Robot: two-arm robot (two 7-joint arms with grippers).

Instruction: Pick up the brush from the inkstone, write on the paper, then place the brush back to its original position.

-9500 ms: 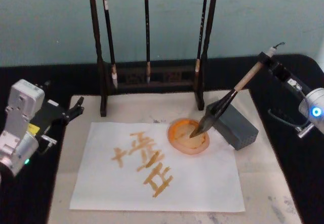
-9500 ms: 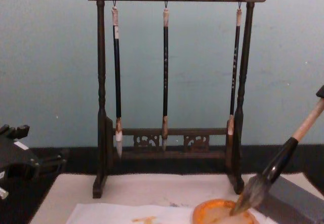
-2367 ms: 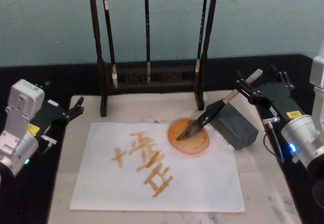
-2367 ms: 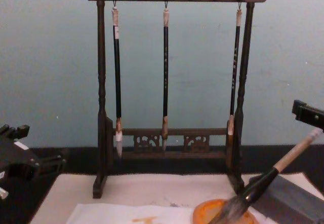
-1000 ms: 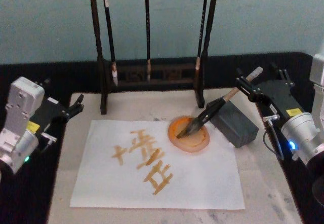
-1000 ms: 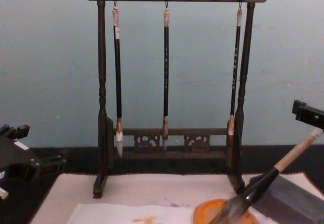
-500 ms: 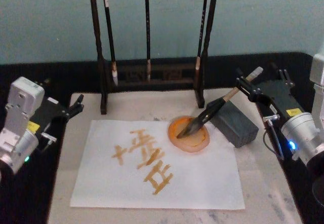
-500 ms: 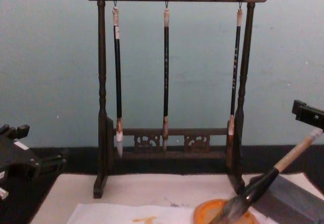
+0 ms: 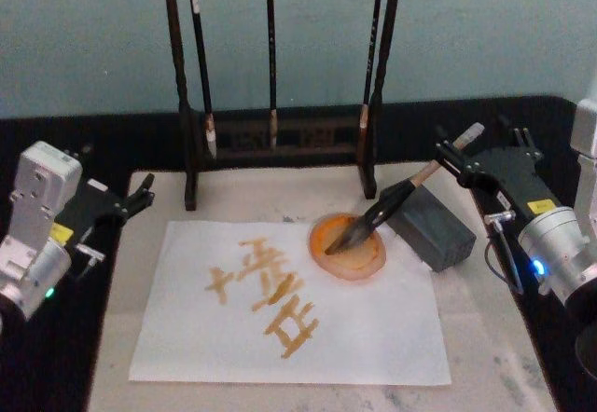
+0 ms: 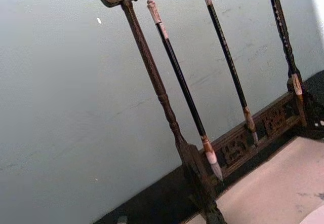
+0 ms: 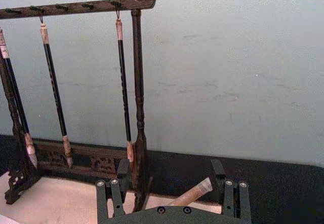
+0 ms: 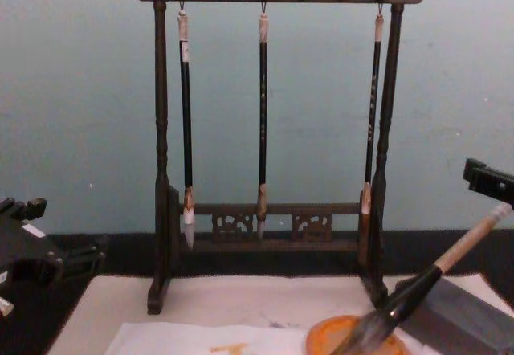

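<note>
nothing has moved: brush (image 9: 392, 199) still leans on inkstone (image 9: 431, 226)

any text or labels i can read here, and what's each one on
Brushed orange-brown characters on the paper: handwritten strokes, not clear enough to read.
Yellow sticker on the left gripper's body: too small to read.
Yellow sticker on the right gripper's body: too small to read.
Small characters on the handles of the middle and right hanging brushes: too small to read.

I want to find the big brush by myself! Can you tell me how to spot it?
Find the tall wooden rack at the back, then look just in front of its right post. There the brush leans on a grey block, bristles in an orange dish. It is far thicker than the three thin brushes hanging up, and it slants.
</note>
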